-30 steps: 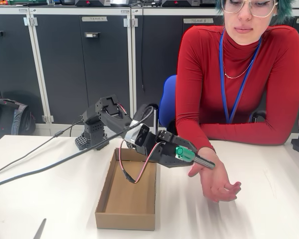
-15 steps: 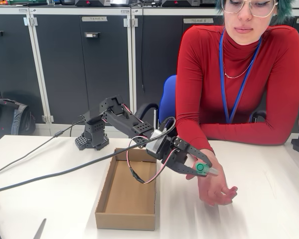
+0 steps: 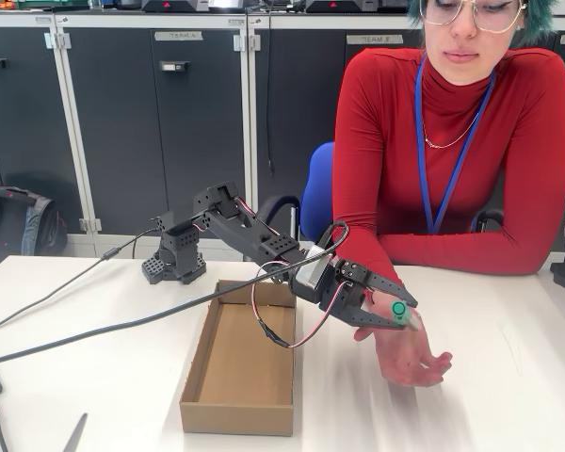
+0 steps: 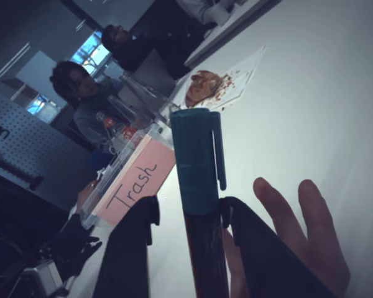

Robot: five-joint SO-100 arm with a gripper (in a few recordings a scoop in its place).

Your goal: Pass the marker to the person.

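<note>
We see one black two-finger claw (image 3: 384,308) stretched out to the right over the white bench (image 3: 94,377), opening around the one slim black-barrelled marker (image 3: 400,312) with a green cap. The marker sits between the two fingers just above the open palm of the person's hand (image 3: 410,350), which is held palm-up above the bench; we cannot tell whether marker and palm touch. In the wrist view the marker (image 4: 199,186) stands upright between the two dark fingers (image 4: 130,248), its cap looking teal, and two fingertips of the hand (image 4: 304,230) show just to its right. One person (image 3: 452,141) in a red turtleneck with a blue lanyard sits at the far side. One open brown cardboard box (image 3: 240,363) lies on the bench, left of the claw.
</note>
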